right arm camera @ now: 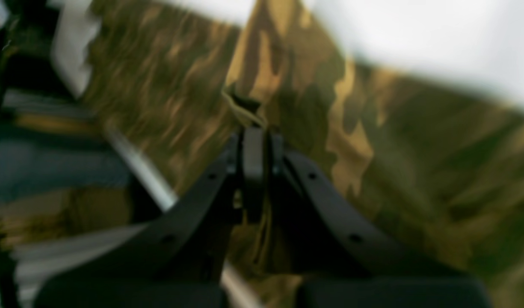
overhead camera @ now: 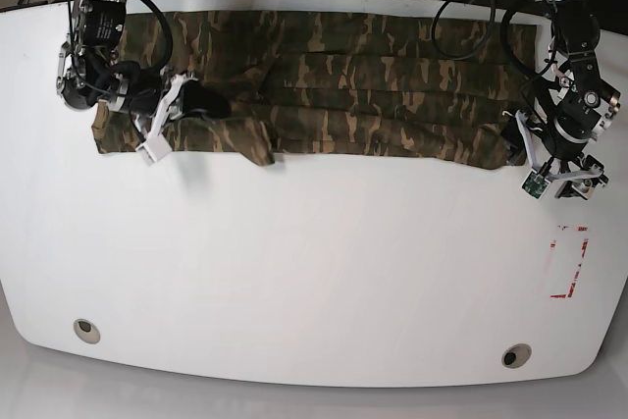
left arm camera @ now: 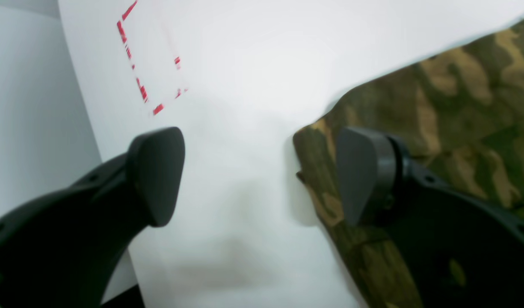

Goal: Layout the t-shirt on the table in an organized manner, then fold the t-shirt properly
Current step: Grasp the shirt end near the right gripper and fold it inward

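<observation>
Shirt [overhead camera: 324, 85] lies stretched in a long band across the far half of the desk [overhead camera: 294, 282], folded lengthwise into layered pleats, its ends reaching toward both far corners.

Right claw [right arm camera: 254, 141]: jaws together, clamped on a pinch of shirt fabric near one end of the band. The wrist view is blurred, but cloth rises in a ridge straight out of the closed tips. Judged purpose: to anchor or draw that end so the band holds its line.

Left claw [left arm camera: 262, 175]: jaws wide apart and empty. One finger stands over the shirt's end edge, the other over bare desk beside it, so the edge sits inside the gap. Judged purpose: set to close on that corner.

Task status, as a judgement: layout appears done, lengthwise fold in place, crosswise fold outstanding.

Surface: glossy white desk, rounded corners, reflecting the claw as a soft shadow. Red markings [overhead camera: 569, 262] outline a rectangle on the near side of the shirt's end by the left claw. Two grommets [overhead camera: 86, 329] sit near the front edge, well apart from the shirt. Beyond the far edge, dark cables and floor.
</observation>
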Controlling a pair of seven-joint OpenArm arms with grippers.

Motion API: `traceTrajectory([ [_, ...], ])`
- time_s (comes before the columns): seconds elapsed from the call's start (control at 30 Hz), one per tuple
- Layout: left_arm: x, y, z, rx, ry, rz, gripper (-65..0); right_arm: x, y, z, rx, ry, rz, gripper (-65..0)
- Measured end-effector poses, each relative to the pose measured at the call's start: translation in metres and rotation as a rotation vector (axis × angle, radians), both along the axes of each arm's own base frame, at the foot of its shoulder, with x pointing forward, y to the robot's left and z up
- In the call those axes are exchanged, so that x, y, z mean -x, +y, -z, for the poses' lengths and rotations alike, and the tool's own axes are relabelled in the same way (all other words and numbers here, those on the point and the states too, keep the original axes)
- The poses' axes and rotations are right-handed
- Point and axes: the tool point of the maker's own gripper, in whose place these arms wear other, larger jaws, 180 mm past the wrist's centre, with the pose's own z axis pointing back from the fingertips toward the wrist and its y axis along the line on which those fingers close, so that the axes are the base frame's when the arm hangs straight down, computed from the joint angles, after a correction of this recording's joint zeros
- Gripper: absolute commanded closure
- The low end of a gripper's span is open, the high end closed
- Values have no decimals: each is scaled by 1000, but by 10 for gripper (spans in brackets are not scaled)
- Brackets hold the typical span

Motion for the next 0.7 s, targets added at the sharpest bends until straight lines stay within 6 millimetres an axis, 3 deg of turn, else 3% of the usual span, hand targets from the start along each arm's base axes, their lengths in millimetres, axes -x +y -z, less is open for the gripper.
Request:
traceTrajectory([
  [0.27, -1, 1, -1, -4, -2, -2, -523, 53, 20, -3, -75, 67, -114, 0],
  [0.57, 0, 1, 0, -5, 1, -2, -523, 83, 33, -2, -52, 114, -236, -1],
  [0.63, 0, 1, 0, -4, 1, -2, -523, 88, 38, 0, -56, 128, -254, -30],
  [0.7, 0, 1, 0, -4, 0, -2, -523, 92, 42, 3, -53, 143, -276, -101],
])
